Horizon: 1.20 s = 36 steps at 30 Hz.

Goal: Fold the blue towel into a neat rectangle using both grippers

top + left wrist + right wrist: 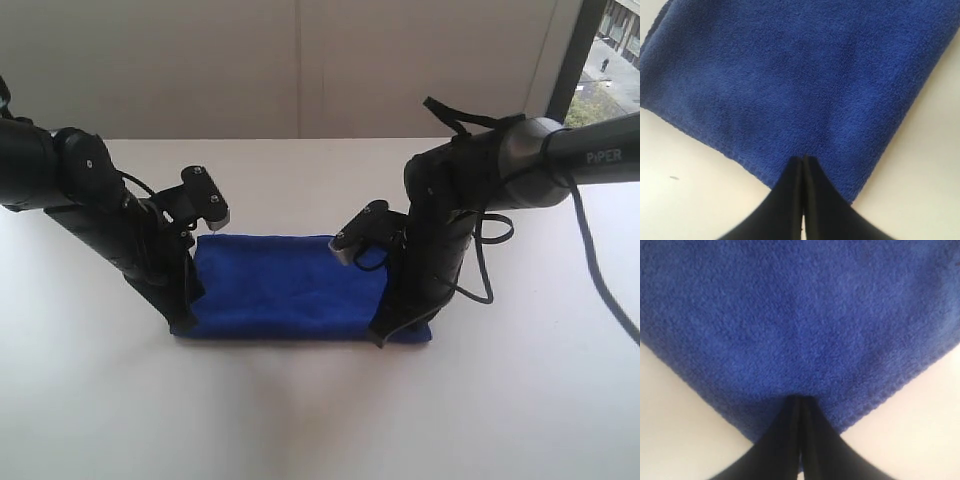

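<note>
The blue towel [285, 285] lies flat on the white table [320, 420] as a wide rectangle. My left gripper [183, 325] points down at its near left corner, and my right gripper [380, 340] at its near right corner. In the left wrist view the left gripper [803, 158] is shut, its tips resting on the blue towel [805, 75] just inside the corner. The right wrist view shows the right gripper [801, 398] shut the same way on the blue towel [800, 315]. No cloth shows between either pair of jaws. In the wrist views each corner tip is hidden under the fingers.
Both black arms [120, 225] [445, 225] lean in over the towel's two short ends. A pale wall [300, 60] stands behind the table, with a window [612, 50] at the far right. Loose black cables [590, 270] hang from the right arm.
</note>
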Tool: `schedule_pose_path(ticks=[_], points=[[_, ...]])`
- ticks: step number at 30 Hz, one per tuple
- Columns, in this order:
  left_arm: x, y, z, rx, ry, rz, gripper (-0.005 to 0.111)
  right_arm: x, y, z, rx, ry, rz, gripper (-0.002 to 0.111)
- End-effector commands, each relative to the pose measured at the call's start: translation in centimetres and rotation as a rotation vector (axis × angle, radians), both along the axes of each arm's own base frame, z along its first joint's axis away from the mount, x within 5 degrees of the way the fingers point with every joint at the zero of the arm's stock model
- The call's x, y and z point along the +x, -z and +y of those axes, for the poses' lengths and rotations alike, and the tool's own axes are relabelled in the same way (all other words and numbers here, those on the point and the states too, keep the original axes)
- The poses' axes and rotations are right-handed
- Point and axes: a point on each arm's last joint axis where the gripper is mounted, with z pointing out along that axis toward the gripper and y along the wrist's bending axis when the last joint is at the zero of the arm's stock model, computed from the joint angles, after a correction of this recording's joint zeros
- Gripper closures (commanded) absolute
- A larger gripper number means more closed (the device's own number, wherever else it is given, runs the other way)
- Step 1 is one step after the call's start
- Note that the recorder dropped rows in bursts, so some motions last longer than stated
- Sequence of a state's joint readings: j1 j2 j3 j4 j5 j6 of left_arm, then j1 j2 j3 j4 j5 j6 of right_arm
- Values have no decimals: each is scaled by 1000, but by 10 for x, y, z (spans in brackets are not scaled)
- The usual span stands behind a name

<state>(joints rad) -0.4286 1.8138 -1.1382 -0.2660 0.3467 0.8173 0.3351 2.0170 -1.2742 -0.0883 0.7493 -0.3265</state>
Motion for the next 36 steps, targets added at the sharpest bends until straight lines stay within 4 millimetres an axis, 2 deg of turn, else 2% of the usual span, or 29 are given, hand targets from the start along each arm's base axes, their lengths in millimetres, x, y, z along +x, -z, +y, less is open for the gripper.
schedule_pose_path(ticks=[1,8,11,13,16,19,22,26,28,30,32,35,36], points=[[-3,2,1,-6,-14,25,107,3,13,-5,-37,-36,-10,108],[-3,2,1,-6,-14,25,107,4,12,-4,-30,-30,-25,108],[-4,-4,2,-14,-19,12,107,5,0,-3,-2,-1,-58,108],[-4,-15,2,-36,-41,-17,107,5,-20,-3,23,7,-119,108],[-8,-41,5,-85,-74,-99,107,3,-61,-3,72,25,-248,108],[-15,-73,10,-155,-131,-174,107,-6,-110,-6,142,61,-401,108],[-27,-109,18,-240,-196,-254,107,-23,-163,-15,200,98,-562,108],[-60,-160,37,-388,-281,-404,107,-57,-221,-31,269,145,-735,108],[-83,-174,48,-458,-320,-464,107,-81,-243,-41,308,162,-823,108],[-109,-182,60,-509,-342,-493,107,-106,-251,-49,345,182,-870,108],[-138,-179,73,-544,-352,-526,107,-131,-253,-57,384,195,-916,108],[-176,-168,93,-653,-414,-610,107,-170,-244,-68,473,230,-983,108],[-187,-160,99,-695,-441,-631,107,-181,-232,-70,498,246,-982,108]])
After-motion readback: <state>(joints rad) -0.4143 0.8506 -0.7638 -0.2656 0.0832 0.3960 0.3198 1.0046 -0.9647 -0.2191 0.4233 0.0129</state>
